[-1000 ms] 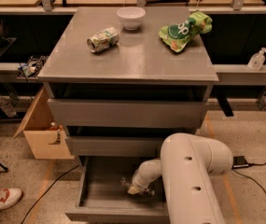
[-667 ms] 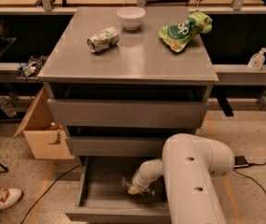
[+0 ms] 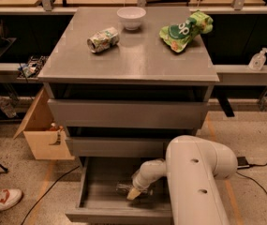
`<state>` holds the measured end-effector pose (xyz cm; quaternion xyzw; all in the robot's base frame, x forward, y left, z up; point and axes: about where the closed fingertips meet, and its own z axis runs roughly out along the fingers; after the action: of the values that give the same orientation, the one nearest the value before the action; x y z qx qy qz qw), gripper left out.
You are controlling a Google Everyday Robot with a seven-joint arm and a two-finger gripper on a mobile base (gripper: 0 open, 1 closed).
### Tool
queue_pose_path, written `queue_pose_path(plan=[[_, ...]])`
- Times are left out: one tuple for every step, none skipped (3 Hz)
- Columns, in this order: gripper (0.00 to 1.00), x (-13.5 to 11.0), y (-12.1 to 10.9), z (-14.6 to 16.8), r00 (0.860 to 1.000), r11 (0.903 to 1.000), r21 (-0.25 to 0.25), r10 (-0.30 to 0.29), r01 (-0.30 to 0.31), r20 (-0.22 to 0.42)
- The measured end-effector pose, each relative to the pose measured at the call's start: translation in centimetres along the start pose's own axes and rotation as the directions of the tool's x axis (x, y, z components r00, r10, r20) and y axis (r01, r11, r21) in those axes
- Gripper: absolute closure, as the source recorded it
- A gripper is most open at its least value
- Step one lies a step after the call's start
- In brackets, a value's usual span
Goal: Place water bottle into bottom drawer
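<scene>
Hand (image 3: 134, 193) in bottom drawer (image 3: 97, 197), seemingly beside water bottle (image 3: 122, 188)

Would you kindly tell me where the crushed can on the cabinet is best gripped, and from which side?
Grip the crushed can around its mid-body from above: it lies on its side on the cabinet top, long axis roughly left to right, so a front-to-back pinch probably fits. The gripper is down in the open bottom drawer, by the water bottle.
</scene>
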<state>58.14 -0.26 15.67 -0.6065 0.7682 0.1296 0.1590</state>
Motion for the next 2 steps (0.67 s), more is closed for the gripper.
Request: queue_pose_path(plan=[[0.00,-0.1,-0.1,-0.3,1.000,1.0000,0.008,-0.004,0.004,0.003],[0.00,0.0,-0.5,-1.6,1.000,0.9991,0.042,0.004,-0.005,0.013]])
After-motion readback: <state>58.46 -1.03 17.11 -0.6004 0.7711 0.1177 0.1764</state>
